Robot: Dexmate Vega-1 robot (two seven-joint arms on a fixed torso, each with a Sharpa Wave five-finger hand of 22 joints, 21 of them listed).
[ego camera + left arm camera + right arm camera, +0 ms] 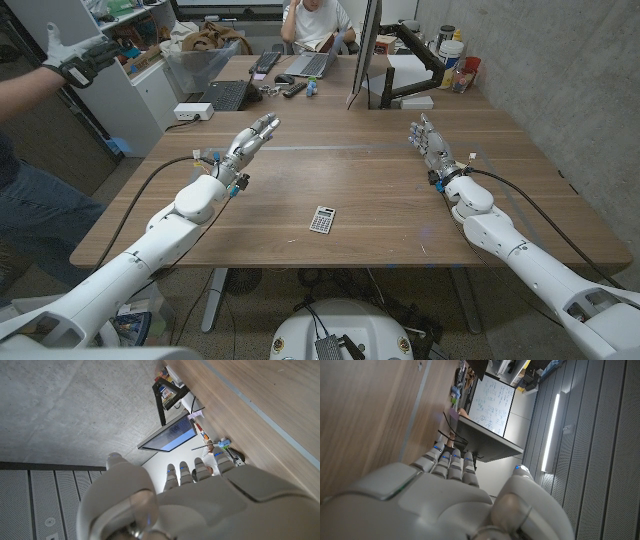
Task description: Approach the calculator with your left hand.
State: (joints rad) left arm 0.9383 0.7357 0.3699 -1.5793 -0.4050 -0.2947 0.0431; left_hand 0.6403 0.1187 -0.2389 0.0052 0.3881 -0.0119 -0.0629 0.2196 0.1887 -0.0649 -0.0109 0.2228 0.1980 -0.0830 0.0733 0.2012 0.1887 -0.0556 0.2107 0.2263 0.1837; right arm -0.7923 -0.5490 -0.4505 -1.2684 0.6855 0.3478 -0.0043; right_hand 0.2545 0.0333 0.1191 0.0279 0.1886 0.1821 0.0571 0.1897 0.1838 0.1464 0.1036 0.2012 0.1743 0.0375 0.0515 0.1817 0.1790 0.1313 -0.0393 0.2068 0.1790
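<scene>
A small grey calculator (322, 219) lies on the wooden table (370, 190) near its front edge, about midway between the arms. My left hand (252, 139) is raised over the table's left part, behind and to the left of the calculator, fingers stretched out and holding nothing. Seen from its wrist camera, the left hand (200, 495) shows its palm side with fingers straight. My right hand (430, 143) stands on the right side with fingers extended and empty; the right wrist view shows the same hand (445, 495).
At the table's far end stand a monitor (366, 50) on an arm, laptops (312, 64), a keyboard (266, 62) and cups (452, 52). A person (315, 20) sits behind. Another person's gloved hand (75, 55) reaches in at the left edge.
</scene>
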